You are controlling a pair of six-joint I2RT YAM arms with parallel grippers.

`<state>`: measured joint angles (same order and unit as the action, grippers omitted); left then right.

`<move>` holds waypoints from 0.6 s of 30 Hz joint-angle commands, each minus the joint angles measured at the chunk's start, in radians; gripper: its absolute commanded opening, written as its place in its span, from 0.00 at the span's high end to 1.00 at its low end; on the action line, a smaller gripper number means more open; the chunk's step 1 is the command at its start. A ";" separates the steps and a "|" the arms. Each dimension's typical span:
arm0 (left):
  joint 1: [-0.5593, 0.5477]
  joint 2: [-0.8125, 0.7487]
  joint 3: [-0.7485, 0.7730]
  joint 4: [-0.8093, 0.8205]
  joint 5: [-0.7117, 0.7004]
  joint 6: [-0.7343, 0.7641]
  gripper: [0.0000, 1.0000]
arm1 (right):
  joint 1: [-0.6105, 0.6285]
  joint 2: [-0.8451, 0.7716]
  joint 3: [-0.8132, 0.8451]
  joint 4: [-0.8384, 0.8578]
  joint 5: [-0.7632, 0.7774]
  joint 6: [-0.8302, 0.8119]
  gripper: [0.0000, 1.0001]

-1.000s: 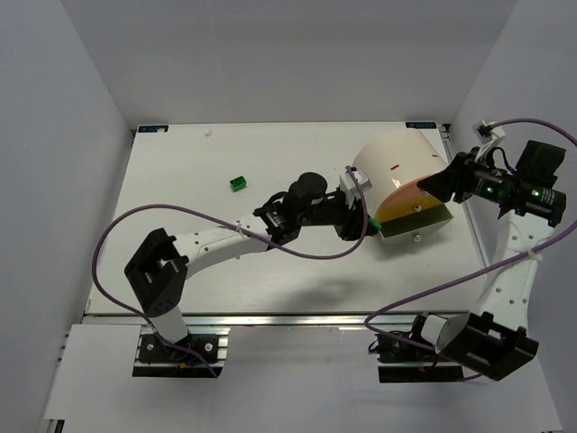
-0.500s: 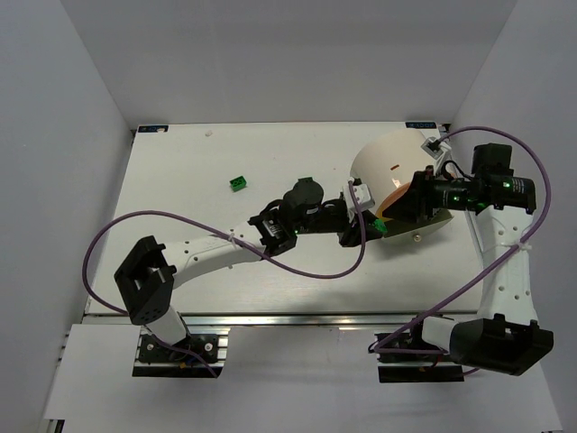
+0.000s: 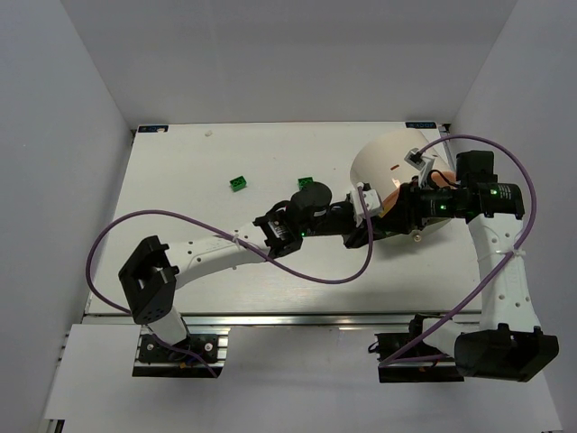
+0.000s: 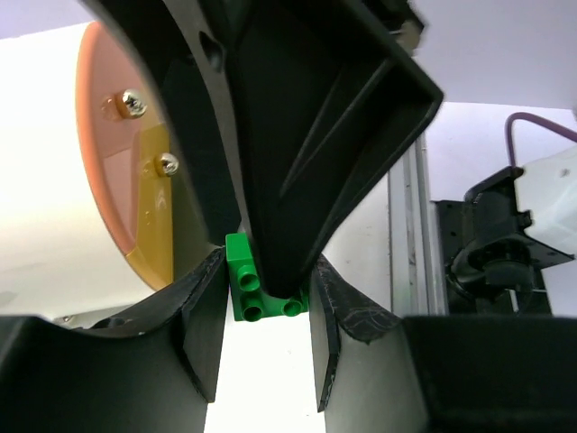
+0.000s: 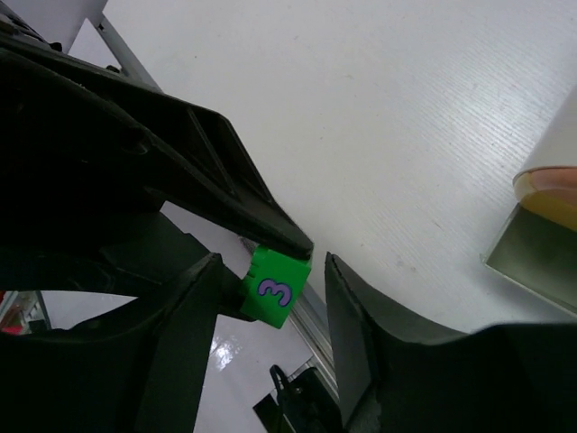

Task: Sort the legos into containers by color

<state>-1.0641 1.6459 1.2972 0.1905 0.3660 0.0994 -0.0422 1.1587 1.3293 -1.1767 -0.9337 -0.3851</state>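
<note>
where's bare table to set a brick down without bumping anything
Bare table lies left of the two loose green bricks, and along the far edge behind them. Crowded: in front of the tub, where the left gripper, shut on a third green brick, meets the open right gripper.

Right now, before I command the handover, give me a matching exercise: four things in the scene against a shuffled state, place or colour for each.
Things:
1. tub
2. right claw
3. loose green bricks
4. left claw

Descriptions:
A. shut on the numbered green brick
B. lying on the table, left of the tub
C. cream-white with an orange flat face
D. open, one finger on either side of the numbered green brick

Pairs: 1-C, 2-D, 3-B, 4-A
</note>
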 commanded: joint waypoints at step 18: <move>-0.008 -0.064 0.002 0.040 -0.098 0.037 0.89 | 0.027 -0.014 -0.015 0.040 0.133 0.055 0.49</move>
<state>-1.0687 1.6485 1.2999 0.1848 0.3008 0.1246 -0.0189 1.1477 1.3258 -1.1297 -0.8318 -0.3370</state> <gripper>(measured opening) 0.468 0.520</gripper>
